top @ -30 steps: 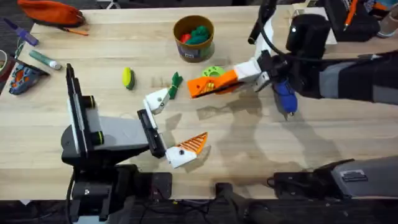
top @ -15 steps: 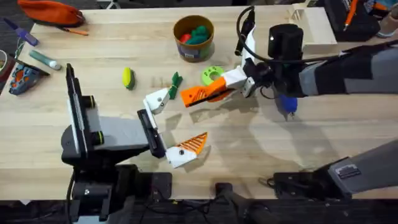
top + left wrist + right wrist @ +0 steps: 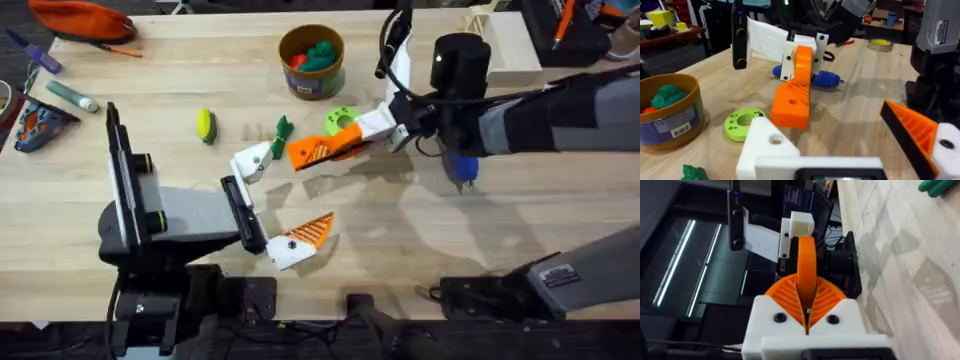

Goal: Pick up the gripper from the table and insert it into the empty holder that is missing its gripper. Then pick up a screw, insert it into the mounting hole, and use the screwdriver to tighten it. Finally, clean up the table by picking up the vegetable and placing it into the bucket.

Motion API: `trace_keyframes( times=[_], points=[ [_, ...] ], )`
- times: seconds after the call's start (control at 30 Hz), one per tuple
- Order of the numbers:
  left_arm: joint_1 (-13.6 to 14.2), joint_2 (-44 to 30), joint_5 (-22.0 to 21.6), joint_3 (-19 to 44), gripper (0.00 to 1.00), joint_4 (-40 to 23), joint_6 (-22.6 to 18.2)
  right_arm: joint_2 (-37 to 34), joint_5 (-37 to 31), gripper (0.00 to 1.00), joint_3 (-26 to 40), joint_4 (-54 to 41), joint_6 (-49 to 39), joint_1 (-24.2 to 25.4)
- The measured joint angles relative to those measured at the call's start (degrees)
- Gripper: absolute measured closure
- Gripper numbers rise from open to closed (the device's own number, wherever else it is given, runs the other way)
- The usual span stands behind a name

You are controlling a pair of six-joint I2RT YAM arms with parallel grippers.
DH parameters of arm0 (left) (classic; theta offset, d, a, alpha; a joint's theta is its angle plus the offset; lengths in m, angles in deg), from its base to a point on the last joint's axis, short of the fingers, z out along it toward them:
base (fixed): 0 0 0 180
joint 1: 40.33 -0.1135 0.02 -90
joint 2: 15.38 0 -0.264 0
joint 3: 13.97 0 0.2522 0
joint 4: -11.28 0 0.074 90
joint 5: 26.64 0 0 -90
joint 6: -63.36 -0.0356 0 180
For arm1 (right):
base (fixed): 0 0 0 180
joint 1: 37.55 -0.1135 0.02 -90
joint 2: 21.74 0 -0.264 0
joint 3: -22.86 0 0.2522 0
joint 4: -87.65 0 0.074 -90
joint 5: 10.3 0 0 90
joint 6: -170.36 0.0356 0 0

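We see bucket [image 3: 312, 60] at bench [image 3: 520, 230] rear centre. Disc with holes [image 3: 341, 120] just before it, screwdriver [image 3: 460, 167] farther right. Left tool [image 3: 288, 225] near front edge; right tool [image 3: 322, 150] between disc and it, above bench.

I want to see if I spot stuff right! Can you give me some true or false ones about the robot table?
1. The right gripper holds the orange gripper block. True.
2. The bucket is empty. False: green and red things sit in it.
3. The blue screwdriver lies on the table. True.
4. The green disc is inside the bucket. False: it lies on the table, next to the orange gripper block.
5. The left gripper is shut. False: it is open, with its fingers wide apart.
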Motion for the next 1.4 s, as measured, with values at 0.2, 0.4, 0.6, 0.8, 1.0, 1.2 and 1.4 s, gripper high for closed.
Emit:
trace_keyframes(
  times=[0.2,0.4,0.6,0.8,1.0,1.2,1.4],
  points=[
    [0.0,0.01,0.0,0.0,0.014,-0.01,0.0,0.0,0.0,0.992,0.02,-0.02,-0.01,-1.31],
    [0.0,0.01,0.0,0.0,0.015,-0.01,0.0,0.0,0.0,0.992,0.79,-0.02,0.78,-2.43],
    [0.0,0.01,0.0,0.0,0.015,0.01,0.0,0.0,0.0,0.992,1.84,0.01,0.76,-3.51],
    [0.0,0.0,0.0,0.0,0.015,0.01,0.0,0.0,0.0,0.992,1.84,-0.02,0.76,-3.64],
    [0.0,0.01,0.0,0.0,0.015,0.01,0.0,0.0,0.0,0.992,1.86,-0.02,0.78,-4.13],
    [0.0,0.01,0.0,0.0,0.015,0.01,0.0,0.0,0.0,0.992,1.86,-0.02,0.78,-4.15],
    [0.0,-0.01,0.0,0.0,0.014,0.01,0.0,-2.14,0.0,0.992,2.51,-0.06,1.17,-4.33]
  ],
)
